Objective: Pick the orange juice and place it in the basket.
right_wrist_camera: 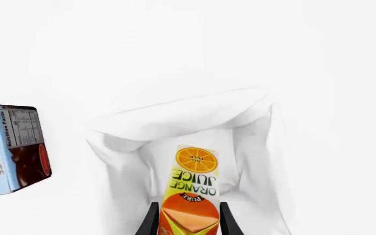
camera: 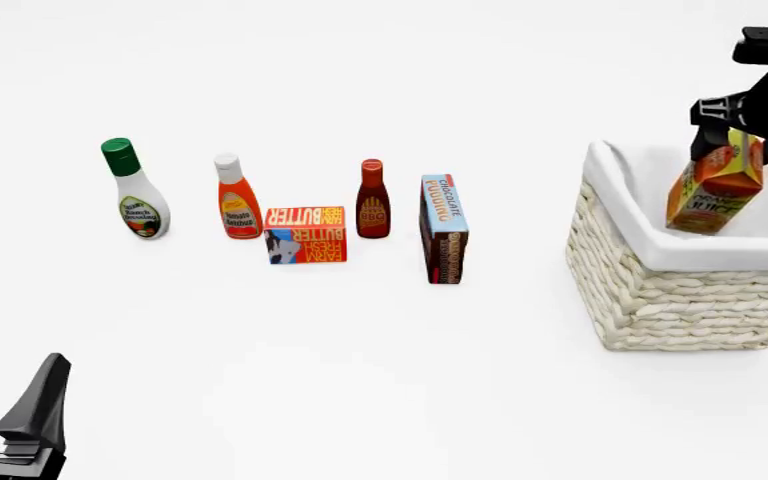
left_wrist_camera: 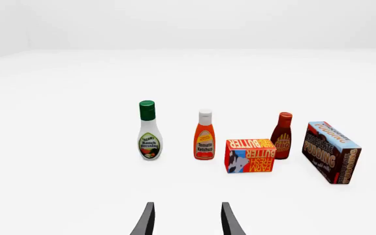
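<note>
My right gripper (camera: pixel 728 150) is shut on the gable top of the orange juice (camera: pixel 714 188), an orange and yellow carton, and holds it tilted over the open mouth of the basket (camera: pixel 664 285) at the right. In the right wrist view the carton (right_wrist_camera: pixel 193 188) hangs between the fingers above the basket's white cloth lining (right_wrist_camera: pixel 175 117). I cannot tell whether its base touches the lining. My left gripper (camera: pixel 4 400) is open and empty at the near left corner; its fingers (left_wrist_camera: pixel 145 220) show in the left wrist view.
A row of groceries stands left of the basket: ranch dressing bottle (camera: pixel 133 188), ketchup bottle (camera: pixel 236 197), butter box (camera: pixel 307 234), BBQ sauce bottle (camera: pixel 373 199) and chocolate pudding box (camera: pixel 444 228). The pudding box also shows in the right wrist view (right_wrist_camera: pixel 8 149).
</note>
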Available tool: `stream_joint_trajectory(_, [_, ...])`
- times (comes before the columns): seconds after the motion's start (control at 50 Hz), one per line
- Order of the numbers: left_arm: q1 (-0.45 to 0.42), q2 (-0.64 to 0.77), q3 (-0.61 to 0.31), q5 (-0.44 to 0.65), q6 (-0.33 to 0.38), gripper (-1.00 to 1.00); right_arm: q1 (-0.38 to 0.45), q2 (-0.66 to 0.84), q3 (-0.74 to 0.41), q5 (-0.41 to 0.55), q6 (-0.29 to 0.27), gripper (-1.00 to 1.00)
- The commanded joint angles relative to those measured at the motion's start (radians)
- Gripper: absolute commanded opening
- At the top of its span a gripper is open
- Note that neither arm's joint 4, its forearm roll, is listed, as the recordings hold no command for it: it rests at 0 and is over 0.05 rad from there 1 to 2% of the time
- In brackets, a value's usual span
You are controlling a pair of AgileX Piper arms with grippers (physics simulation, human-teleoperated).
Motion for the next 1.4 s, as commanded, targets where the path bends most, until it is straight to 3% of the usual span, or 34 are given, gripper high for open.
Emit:
stream_joint_trajectory(0.02, [0.000,0.000,0.000,0.000,0.000,1.00,0.003,0.021,-0.006,-0.001,0.038,-1.00])
stream_joint_trajectory(0.44, [0.000,0.000,0.000,0.000,0.000,1.00,0.000,0.072,-0.024,-0.002,0.045,-1.00])
stream_joint_trajectory(0.96, [0.000,0.000,0.000,0.000,-0.001,1.00,0.009,0.012,0.177,-0.113,0.065,-1.00])
stream_joint_trajectory(1.4, [0.000,0.000,0.000,0.000,0.000,1.00,-0.002,0.022,0.236,-0.166,0.069,-1.00])
